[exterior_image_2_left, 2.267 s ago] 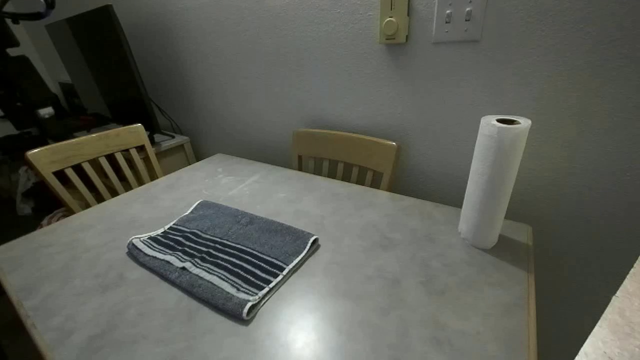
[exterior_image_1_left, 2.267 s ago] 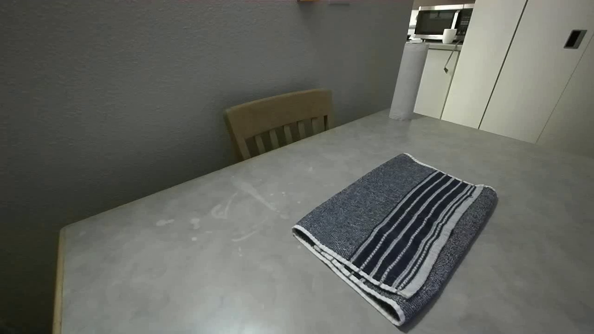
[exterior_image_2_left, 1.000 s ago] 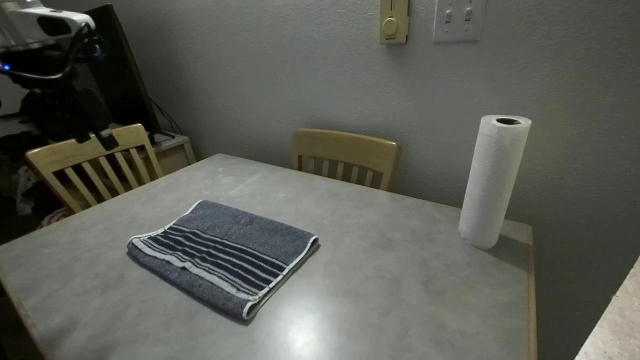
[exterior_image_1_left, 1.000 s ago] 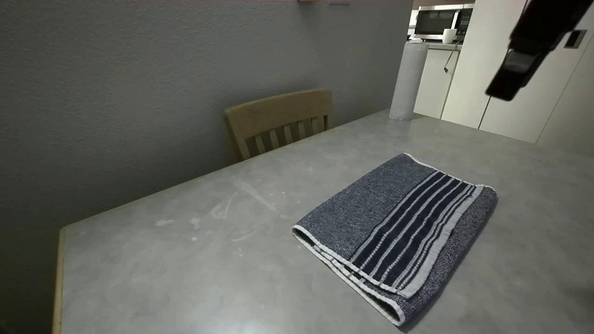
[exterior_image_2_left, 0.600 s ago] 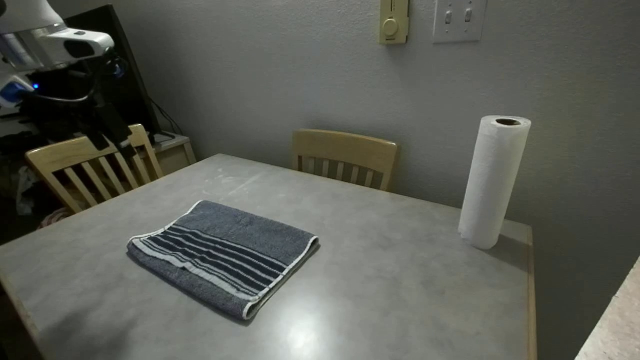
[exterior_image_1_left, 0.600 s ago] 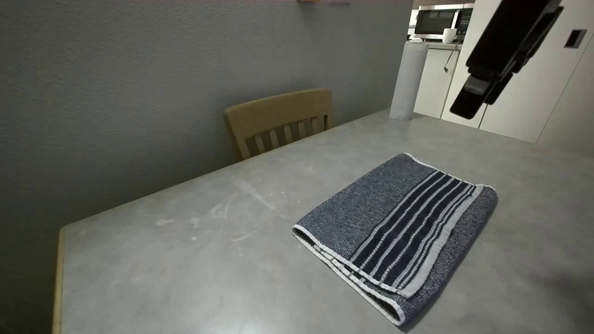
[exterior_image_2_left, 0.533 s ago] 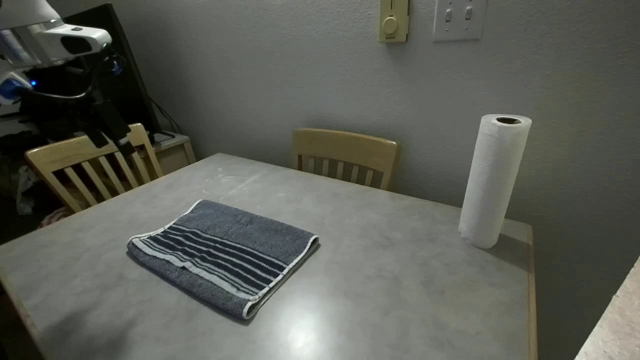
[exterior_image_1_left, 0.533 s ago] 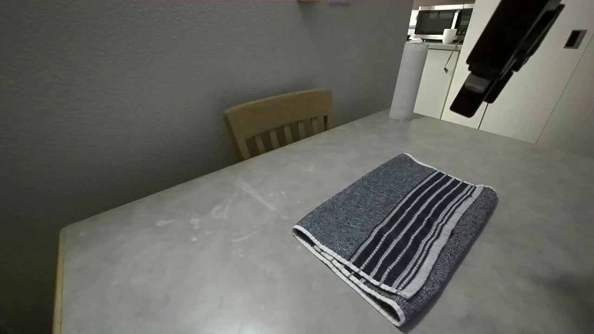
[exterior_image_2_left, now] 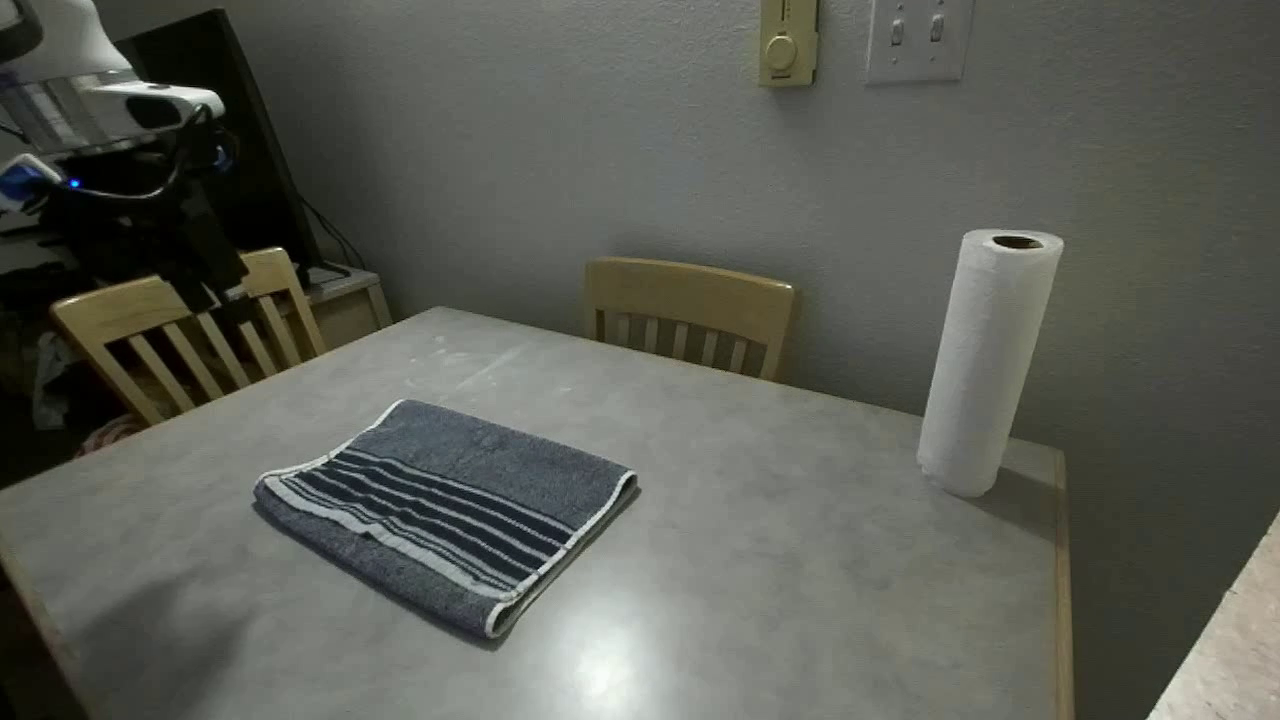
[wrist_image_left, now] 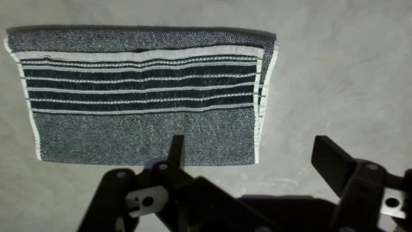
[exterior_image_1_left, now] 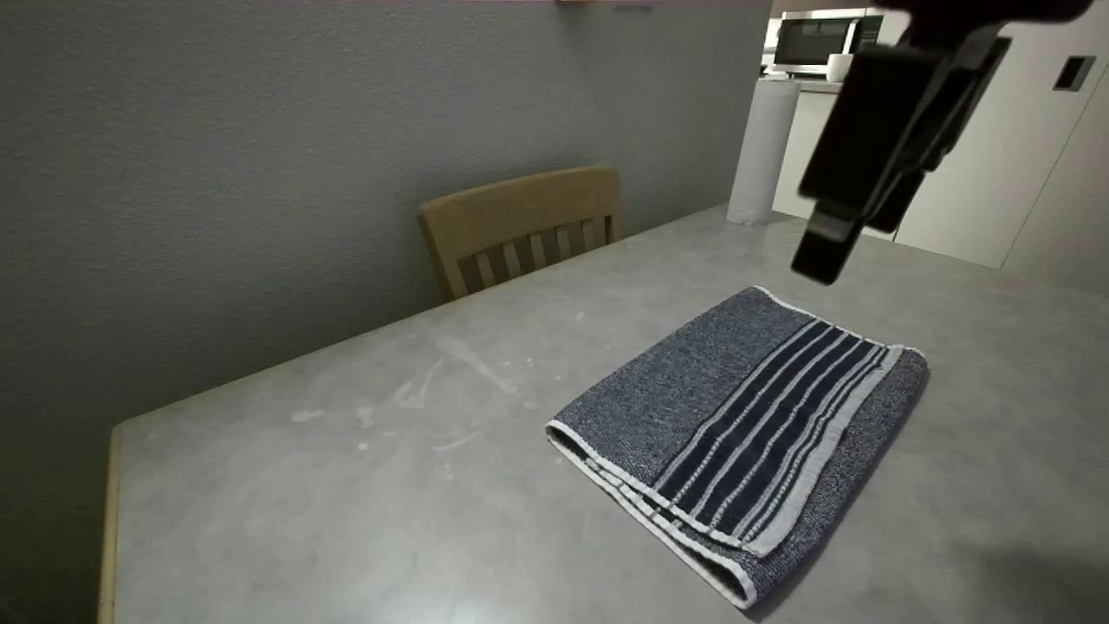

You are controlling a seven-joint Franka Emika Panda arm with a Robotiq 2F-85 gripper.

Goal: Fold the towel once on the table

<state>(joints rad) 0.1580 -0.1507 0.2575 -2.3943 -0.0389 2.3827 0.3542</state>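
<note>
The fingers [wrist_image_left: 332,163], standing apart, had descended towards the untouched towel [exterior_image_1_left: 736,433], a move judged preparatory to the fold.

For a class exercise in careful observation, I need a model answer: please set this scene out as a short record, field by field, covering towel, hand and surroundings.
Main object: striped terry towel, folded over on itself, stripes facing up
Surface: grey table
Grasp: none; hand open, above the table, apart from the towel
Also on table: paper towel roll, standing on end near a corner
Seating: two wooden slat-back chairs
Fittings: double light switch
Background: microwave, white cup in front
</note>
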